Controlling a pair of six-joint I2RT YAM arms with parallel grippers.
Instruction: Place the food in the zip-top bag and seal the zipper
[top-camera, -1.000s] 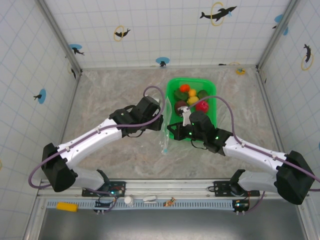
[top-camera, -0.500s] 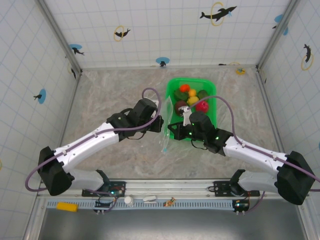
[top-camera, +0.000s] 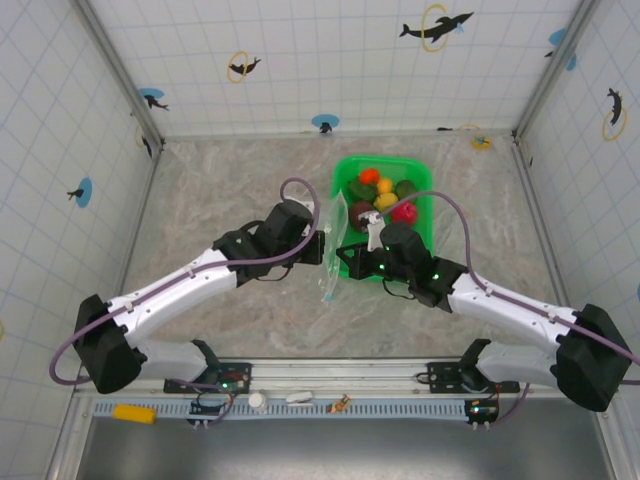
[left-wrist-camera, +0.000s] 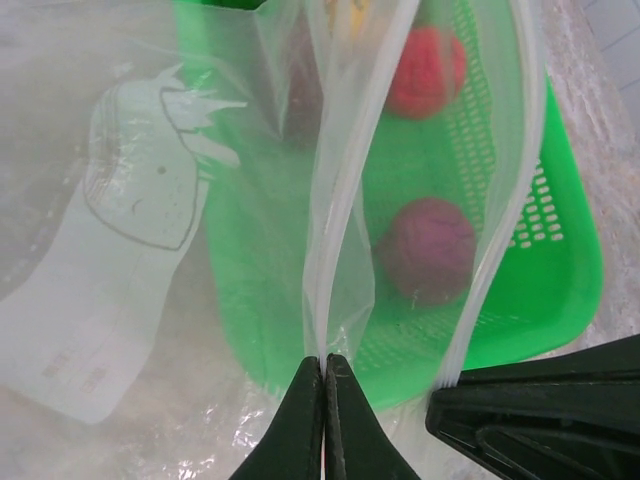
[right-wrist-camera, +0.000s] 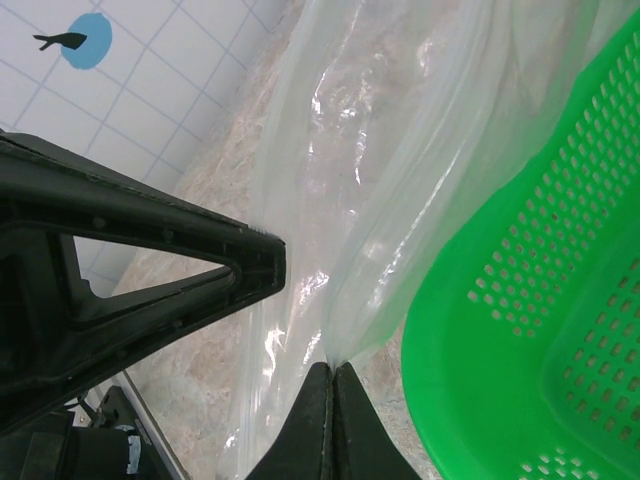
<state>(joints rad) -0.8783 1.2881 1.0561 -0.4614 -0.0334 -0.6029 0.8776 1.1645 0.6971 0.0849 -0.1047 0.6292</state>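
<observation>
My left hand (left-wrist-camera: 325, 365) is pressed together on one lip of the zip-top bag (left-wrist-camera: 140, 230), the fingertips pinching the pale zipper (left-wrist-camera: 338, 230) strip at the bottom centre of my left wrist view. My right hand (right-wrist-camera: 333, 372) is likewise clamped on the clear film, low in the middle of its own view. So each hand has hold of the bag's mouth and the gap between the two strips opens upward in the left wrist view. In the top view the bag hangs between my two hands, its long axis running from top to bottom of the frame, just left of the green basket (top-camera: 345, 175). The food (top-camera: 385, 195) is not in the bag; it sits in the basket, up and to the right of both hands. Through the film I see a dark maroon piece (left-wrist-camera: 425, 250) and a red piece (left-wrist-camera: 425, 70) beyond the mouth. My right hand is the nearer one to the basket, at its lower left corner. I judge the next move turns on drawing the lips apart sideways, towards the left and right of the frame. Compared with a second ago, my left hand has shifted slightly right in the air and closed on the bag, while my right hand, the bag and the basket are where they were.
</observation>
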